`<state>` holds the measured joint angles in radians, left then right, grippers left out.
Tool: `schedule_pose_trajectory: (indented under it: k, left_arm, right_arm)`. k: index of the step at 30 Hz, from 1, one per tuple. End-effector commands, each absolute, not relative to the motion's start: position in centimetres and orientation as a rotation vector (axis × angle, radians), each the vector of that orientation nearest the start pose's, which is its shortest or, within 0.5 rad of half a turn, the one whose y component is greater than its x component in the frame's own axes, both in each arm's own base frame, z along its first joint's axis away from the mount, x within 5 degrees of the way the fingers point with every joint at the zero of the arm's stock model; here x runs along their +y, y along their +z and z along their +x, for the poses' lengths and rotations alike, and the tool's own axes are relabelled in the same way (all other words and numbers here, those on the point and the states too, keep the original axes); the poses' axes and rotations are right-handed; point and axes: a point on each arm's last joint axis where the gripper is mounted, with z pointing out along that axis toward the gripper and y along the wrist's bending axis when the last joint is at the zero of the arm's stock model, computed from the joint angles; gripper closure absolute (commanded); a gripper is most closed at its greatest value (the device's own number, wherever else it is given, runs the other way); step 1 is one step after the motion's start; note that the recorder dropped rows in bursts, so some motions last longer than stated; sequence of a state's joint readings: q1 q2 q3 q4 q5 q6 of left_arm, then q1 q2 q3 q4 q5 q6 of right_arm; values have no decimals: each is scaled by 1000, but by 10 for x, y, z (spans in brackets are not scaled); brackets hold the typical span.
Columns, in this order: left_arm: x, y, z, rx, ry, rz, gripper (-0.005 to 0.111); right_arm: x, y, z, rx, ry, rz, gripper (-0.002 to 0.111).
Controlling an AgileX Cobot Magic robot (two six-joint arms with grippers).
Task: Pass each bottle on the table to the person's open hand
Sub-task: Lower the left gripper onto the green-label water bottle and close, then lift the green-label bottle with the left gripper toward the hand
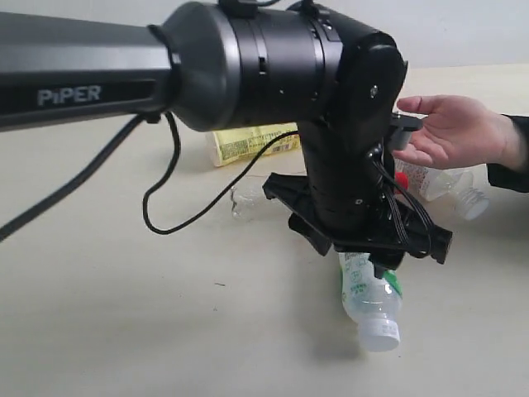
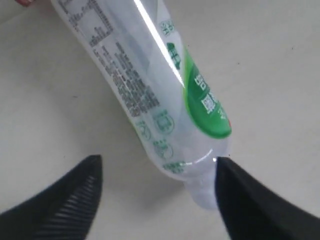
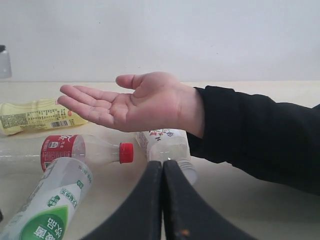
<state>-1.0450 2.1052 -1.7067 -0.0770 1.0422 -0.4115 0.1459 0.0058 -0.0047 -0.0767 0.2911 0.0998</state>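
Observation:
The green-labelled bottle (image 1: pixel 371 299) (image 2: pixel 165 95) (image 3: pixel 47 207) lies on the table (image 1: pixel 165 314), white cap toward the front. My left gripper (image 1: pixel 376 263) (image 2: pixel 157 195) hangs just over it, open, its fingers (image 2: pixel 65 200) astride the neck end and one pad close to the neck. The person's open hand (image 1: pixel 455 128) (image 3: pixel 130 102) is held palm up above a clear white-capped bottle (image 1: pixel 450 186) (image 3: pixel 165 142). A red-labelled bottle (image 3: pixel 75 150) lies beside it. The yellow bottle (image 1: pixel 248 145) (image 3: pixel 35 116) lies further back. My right gripper (image 3: pixel 162 167) is shut and empty, well above the table before the hand.
The left arm's thick black body (image 1: pixel 248 66) and its cable (image 1: pixel 165 198) cross the exterior view and hide part of the bottles. The person's dark sleeve (image 3: pixel 260 135) reaches in from the right. A pale wall (image 3: pixel 200 35) stands behind the table.

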Motion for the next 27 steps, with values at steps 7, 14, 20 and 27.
schedule_pose_trajectory:
  k: [7, 14, 20, 27]
  left_arm:
    - [-406, 183, 230, 2795, -402, 764, 19]
    - [-407, 163, 235, 2821, -333, 692, 19]
    - [-409, 146, 237, 2836, -304, 677, 19]
    - [-409, 132, 238, 2856, -274, 681, 48]
  right_arm:
    - [6, 187, 54, 1766, 103, -92, 108]
    - [6, 187, 54, 1766, 103, -92, 108]
    - [6, 187, 54, 1766, 103, -92, 108]
    - [6, 188, 54, 1764, 103, -92, 108]
